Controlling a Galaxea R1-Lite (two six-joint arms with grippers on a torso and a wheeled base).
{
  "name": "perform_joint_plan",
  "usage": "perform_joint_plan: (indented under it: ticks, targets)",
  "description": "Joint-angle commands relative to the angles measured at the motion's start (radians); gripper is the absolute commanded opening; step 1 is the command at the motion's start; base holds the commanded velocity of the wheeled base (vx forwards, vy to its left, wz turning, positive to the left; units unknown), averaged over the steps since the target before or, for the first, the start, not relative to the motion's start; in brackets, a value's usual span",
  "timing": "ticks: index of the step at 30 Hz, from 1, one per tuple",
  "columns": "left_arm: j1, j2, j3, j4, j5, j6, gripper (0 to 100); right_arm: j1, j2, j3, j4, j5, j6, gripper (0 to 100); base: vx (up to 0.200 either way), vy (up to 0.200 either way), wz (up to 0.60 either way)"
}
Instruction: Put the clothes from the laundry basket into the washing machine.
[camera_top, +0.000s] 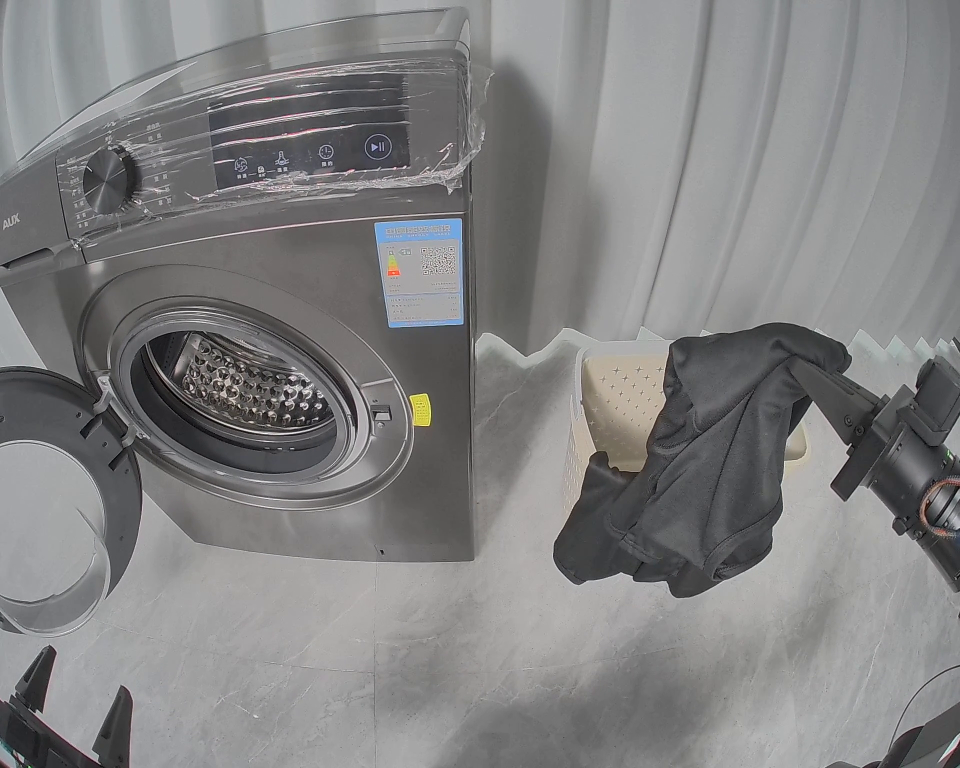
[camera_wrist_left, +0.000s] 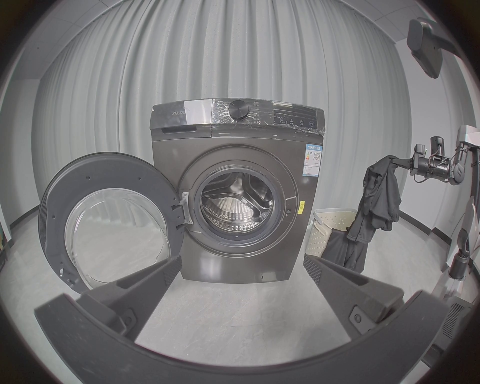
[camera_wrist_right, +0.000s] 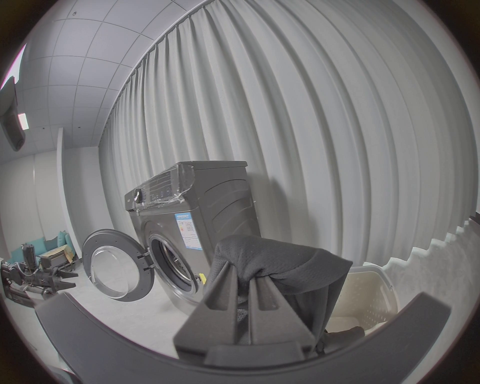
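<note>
My right gripper (camera_top: 808, 372) is shut on a black garment (camera_top: 710, 460), which hangs from it in front of the cream laundry basket (camera_top: 620, 400); the cloth's lower end still drapes over the basket's near side. In the right wrist view the garment (camera_wrist_right: 285, 265) is folded over the closed fingertips (camera_wrist_right: 232, 280). The grey washing machine (camera_top: 300, 300) stands to the left with its round door (camera_top: 50, 500) swung fully out and the drum (camera_top: 250, 390) exposed. Low at the left, my left gripper (camera_top: 75, 690) is open and holds nothing; its fingers (camera_wrist_left: 145, 290) frame the machine's front.
White curtains (camera_top: 700, 150) hang behind the machine and basket. Pale marble-look floor (camera_top: 400, 650) stretches between the machine, the basket and both arms. The open door juts out toward my left arm.
</note>
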Motion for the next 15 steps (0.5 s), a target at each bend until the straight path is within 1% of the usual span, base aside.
perform_joint_plan:
  ticks: [1, 15]
  targets:
    - [0.000, -0.016, 0.016, 0.001, 0.000, -0.001, 100, 0.001, -0.001, 0.006, 0.000, 0.001, 0.000, 0, 0.000, 0.200, 0.00]
    - [0.000, -0.016, 0.016, 0.000, 0.000, -0.001, 100, 0.001, 0.001, 0.018, 0.000, 0.002, 0.000, 0, 0.000, 0.200, 0.00]
